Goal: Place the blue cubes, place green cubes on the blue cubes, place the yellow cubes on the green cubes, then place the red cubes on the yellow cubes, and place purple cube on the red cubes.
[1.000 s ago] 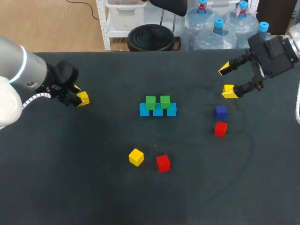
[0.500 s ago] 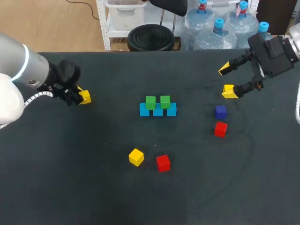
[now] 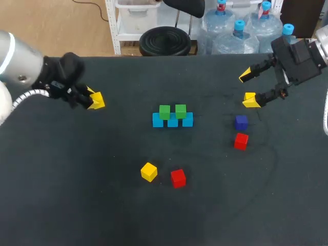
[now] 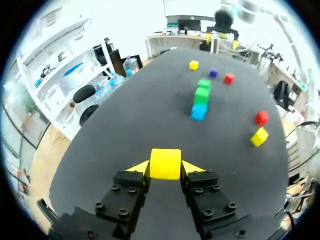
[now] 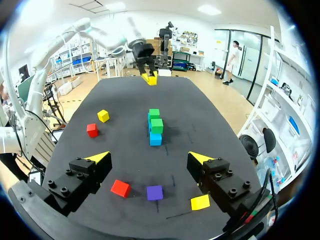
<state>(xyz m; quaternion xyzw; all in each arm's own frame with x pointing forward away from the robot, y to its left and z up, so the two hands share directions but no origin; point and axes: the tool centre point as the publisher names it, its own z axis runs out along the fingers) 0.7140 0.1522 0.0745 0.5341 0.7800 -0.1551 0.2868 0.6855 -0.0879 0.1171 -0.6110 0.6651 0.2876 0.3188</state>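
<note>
Your L gripper [image 4: 165, 168] is clamped on a yellow cube [image 4: 165, 161], one finger each side. Over the last sec it's shifted a bit toward the middle of the table w/ the cube in it, so the pick is done and the carry looks underway.

It's well short of the stack, which is a blue row [image 3: 172, 121] w/ two greens [image 3: 172, 110] on top and nothing on the greens yet. I'd say this yellow goes there next, and it'll need a level set-down.

R gripper [image 3: 248, 89] hasn't budged. Its fingers are wide apart, gripping nothing, w/ a 2nd yellow [image 5: 200, 202] on the table just beside one finger. Purple [image 3: 241, 122] and a red [image 3: 241, 141] lie near it. A 3rd yellow [image 3: 148, 171] and the other red [image 3: 178, 178] sit on the near side of the stack, apart from each other.
</note>
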